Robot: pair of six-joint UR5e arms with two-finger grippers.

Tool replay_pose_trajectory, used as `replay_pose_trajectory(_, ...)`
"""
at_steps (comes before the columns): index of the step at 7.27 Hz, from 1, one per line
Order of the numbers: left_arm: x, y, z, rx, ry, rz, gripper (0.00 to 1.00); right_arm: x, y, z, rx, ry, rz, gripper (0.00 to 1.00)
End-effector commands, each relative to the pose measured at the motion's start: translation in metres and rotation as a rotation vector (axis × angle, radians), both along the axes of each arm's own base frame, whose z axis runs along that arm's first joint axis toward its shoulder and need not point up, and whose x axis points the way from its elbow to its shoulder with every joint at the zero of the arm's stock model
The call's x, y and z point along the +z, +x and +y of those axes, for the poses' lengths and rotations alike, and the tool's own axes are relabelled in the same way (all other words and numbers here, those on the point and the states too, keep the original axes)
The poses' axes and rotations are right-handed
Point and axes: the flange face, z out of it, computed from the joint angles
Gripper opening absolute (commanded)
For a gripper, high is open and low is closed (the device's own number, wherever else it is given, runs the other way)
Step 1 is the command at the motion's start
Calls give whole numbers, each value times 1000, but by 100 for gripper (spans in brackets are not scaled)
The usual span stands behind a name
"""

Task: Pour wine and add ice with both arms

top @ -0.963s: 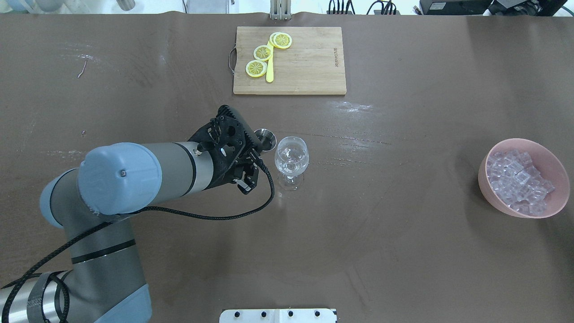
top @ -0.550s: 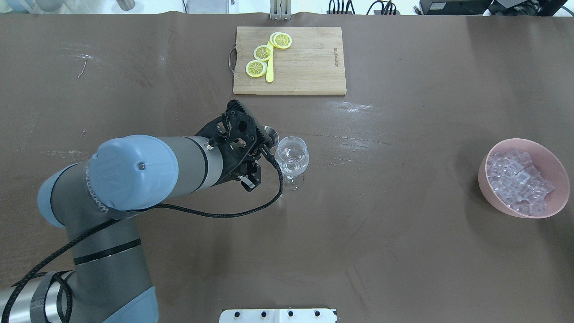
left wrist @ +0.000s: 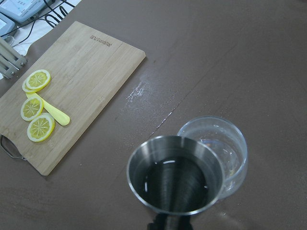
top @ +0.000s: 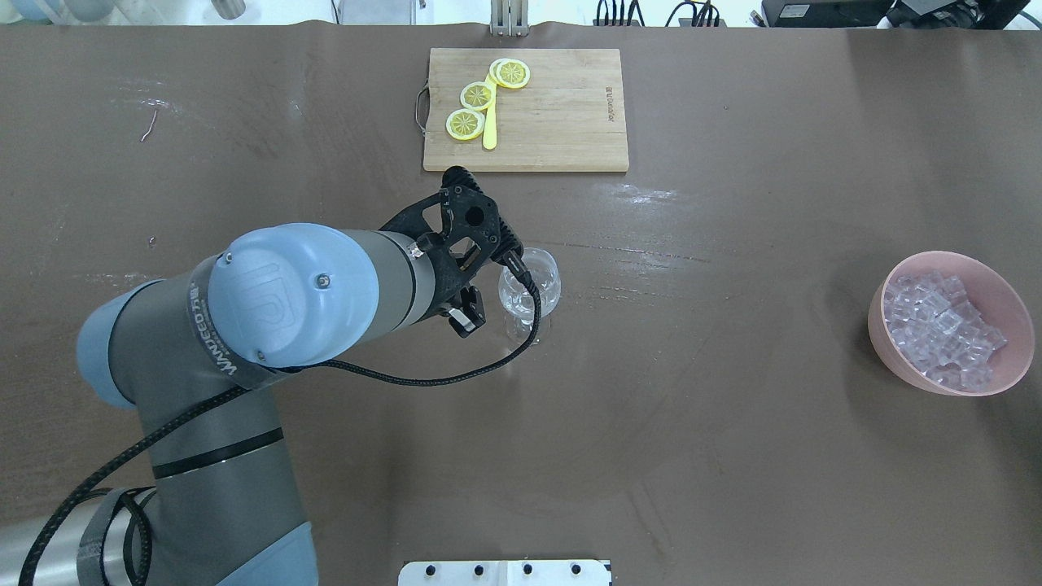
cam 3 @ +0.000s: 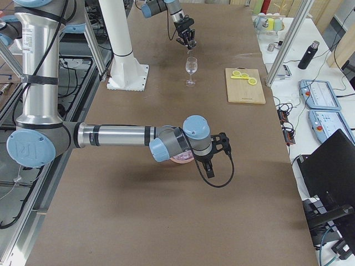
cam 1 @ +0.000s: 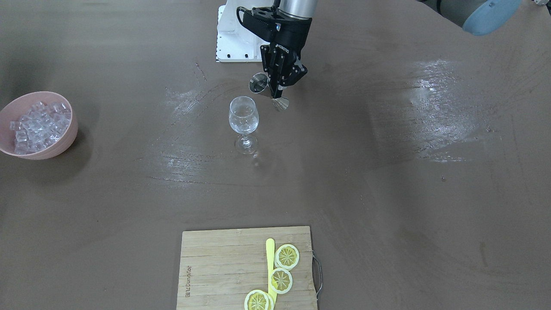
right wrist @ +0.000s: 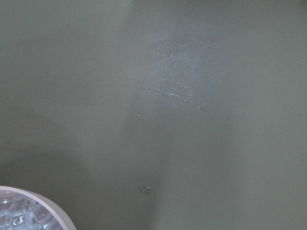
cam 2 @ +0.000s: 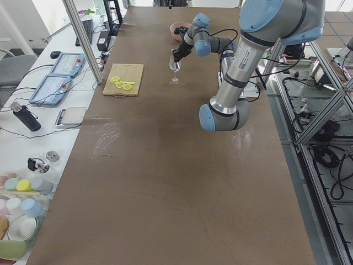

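Status: pour step in hand, ice not started.

- Left tool (cam 1: 275, 87) is clamped on the waist of a steel jigger (left wrist: 175, 175). The cup looks to have dark liquid in it, so I'd judge the pour is not finished.
- Wine glass (cam 1: 243, 118) stands upright on the table (top: 733, 456), just beside the left tool and below it. In the left wrist view the jigger rim overlaps the glass rim. There may be a little clear liquid in the bowl, hard to tell. No cubes in it.
- Ice (top: 940, 325) is all in the pink bowl (top: 1003, 286), well apart from the left tool.
- Right tool (cam 3: 223, 145) shows best in the right side view, hanging close by the bowl. It's wide open. Its wrist camera catches just the bowl rim in a corner.
- Left to do: finish tipping the jigger, then the right arm picks ice and drops it in the glass.

Writing: "ROBOTIQ" on the left tool body. Cutting board (top: 562, 122), beyond the left tool, has a burnt-in mark too small to read. The lettering on the left arm's elbow band isn't legible either.
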Motion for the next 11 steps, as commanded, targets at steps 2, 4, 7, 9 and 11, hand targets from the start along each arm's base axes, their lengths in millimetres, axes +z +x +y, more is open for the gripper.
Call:
replay_pose_trajectory(2, -21, -1, -1, -6, -21, -87, 0, 0, 0, 0, 0, 0, 0, 100)
replay_pose_trajectory(4, -23, -2, -7, -47, 12, -139, 0, 1, 0, 0, 0, -2, 0, 100)
replay_pose_trajectory(7, -35, -3, -7, -48, -10, -219, 0, 1, 0, 0, 0, -2, 0, 100)
replay_pose_trajectory(9, -51, 0, -5, -61, -11, -280, 0, 2, 0, 1, 0, -5, 0, 100)
replay_pose_trajectory(11, -53, 19, -11, -71, -10, -338, 0, 6, 0, 1, 0, -12, 1, 100)
